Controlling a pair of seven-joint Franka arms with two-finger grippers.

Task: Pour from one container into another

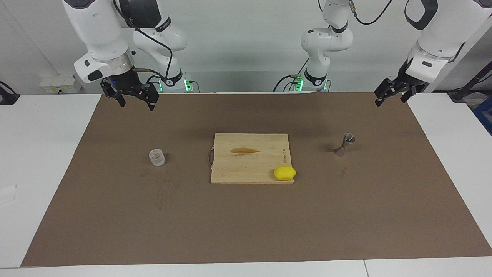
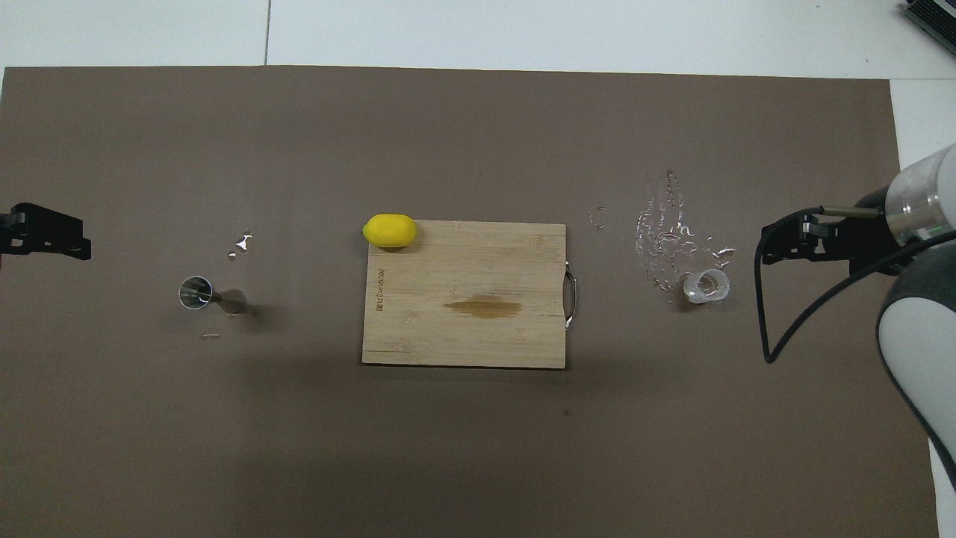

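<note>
Facing view: both jaws open, empty.

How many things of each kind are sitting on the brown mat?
Glass tumbler: 1
Metal jigger: 1
Wooden cutting board: 1
Lemon: 1
Total: 4

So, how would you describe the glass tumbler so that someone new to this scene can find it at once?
Start at the wooden cutting board in the middle of the brown mat. Go toward the right arm's end of the table, on the board's handle side: the tumbler stands alone there. It is short, clear and faceted, unlike the hourglass-shaped metal jigger or the yellow lemon.
</note>
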